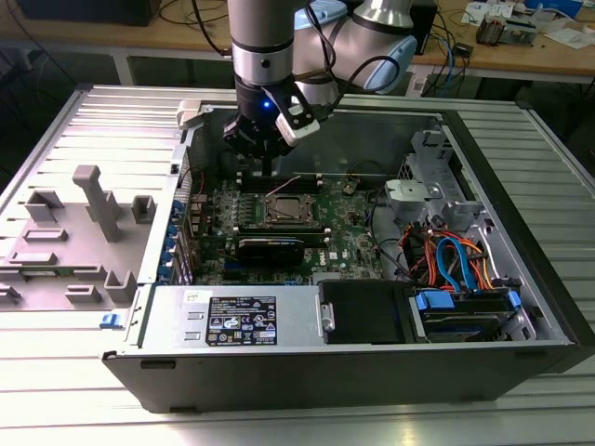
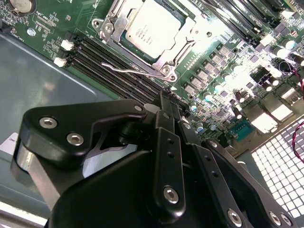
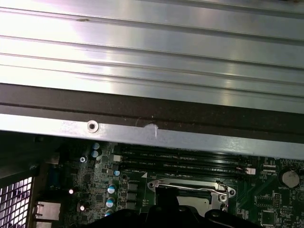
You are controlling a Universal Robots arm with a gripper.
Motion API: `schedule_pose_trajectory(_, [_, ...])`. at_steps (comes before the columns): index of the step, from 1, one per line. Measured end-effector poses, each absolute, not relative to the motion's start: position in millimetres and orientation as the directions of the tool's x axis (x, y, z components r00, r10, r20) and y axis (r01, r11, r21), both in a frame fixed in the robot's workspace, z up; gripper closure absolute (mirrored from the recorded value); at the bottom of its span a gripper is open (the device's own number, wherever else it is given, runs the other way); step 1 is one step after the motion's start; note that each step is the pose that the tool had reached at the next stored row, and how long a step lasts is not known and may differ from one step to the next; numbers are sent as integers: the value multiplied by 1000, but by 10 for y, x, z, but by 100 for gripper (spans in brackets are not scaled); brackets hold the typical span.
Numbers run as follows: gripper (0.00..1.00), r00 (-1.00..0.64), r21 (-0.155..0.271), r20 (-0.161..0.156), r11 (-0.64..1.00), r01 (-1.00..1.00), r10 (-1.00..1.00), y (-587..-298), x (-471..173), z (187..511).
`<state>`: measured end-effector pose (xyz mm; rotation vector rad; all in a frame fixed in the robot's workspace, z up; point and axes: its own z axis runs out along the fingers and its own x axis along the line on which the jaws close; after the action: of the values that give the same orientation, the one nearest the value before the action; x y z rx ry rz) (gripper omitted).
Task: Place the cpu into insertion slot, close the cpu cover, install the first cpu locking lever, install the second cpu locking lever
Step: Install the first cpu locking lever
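Observation:
The cpu point(image 2: 151, 27), a silvery square chip, lies in the insertion slot point(image 1: 283, 213) on the green motherboard. The cpu cover point(image 2: 182, 46), a metal frame, lies flat around the chip. A thin wire locking lever point(image 2: 127, 71) runs along the socket's side next to the memory slots; the same lever point(image 3: 186, 186) shows in the first wrist view. My gripper point(image 1: 268, 170) hangs over the back edge of the board, just behind the socket. Its fingers point(image 2: 164, 100) are shut together with nothing between them, a short way from the lever.
The open computer case point(image 1: 521, 307) surrounds the board, its back wall point(image 3: 152, 128) close to the gripper. Black memory slots point(image 2: 118, 66) lie between gripper and socket. A power supply point(image 1: 237, 321), drive bay and coloured cables point(image 1: 456, 260) sit at the front and the exterior view's right.

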<state>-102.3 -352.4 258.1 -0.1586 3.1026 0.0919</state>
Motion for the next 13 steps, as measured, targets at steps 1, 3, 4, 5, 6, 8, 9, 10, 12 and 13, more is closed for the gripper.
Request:
schedule_pose_trajectory(1, [89,-994,57,-36,993,-103,-101,-3524,-1020,2581])
schedule_pose_trajectory(3, [89,-994,57,-37,993,-103,-101,-3524,-1012,2581])
schedule_pose_trajectory(4, [89,-994,57,-37,993,-103,-101,-3524,-1011,2580])
schedule_pose_trajectory(5, [89,-994,57,-37,993,-103,-101,-3524,-1011,2581])
schedule_pose_trajectory(6, [89,-994,57,-37,993,-103,-101,-3524,-1010,2581])
schedule_pose_trajectory(8, [89,-994,57,-37,993,-103,-101,-3524,-1009,2580])
schedule_pose_trajectory(9, [89,-994,57,-37,993,-103,-101,-3524,-1009,2581])
schedule_pose_trajectory(10, [89,-994,57,-37,993,-103,-101,-3524,-1009,2581])
schedule_pose_trajectory(12, [89,-994,57,-37,993,-103,-101,-3524,-1009,2581])
schedule_pose_trajectory(13, [89,-994,57,-37,993,-103,-101,-3524,-1008,2581])
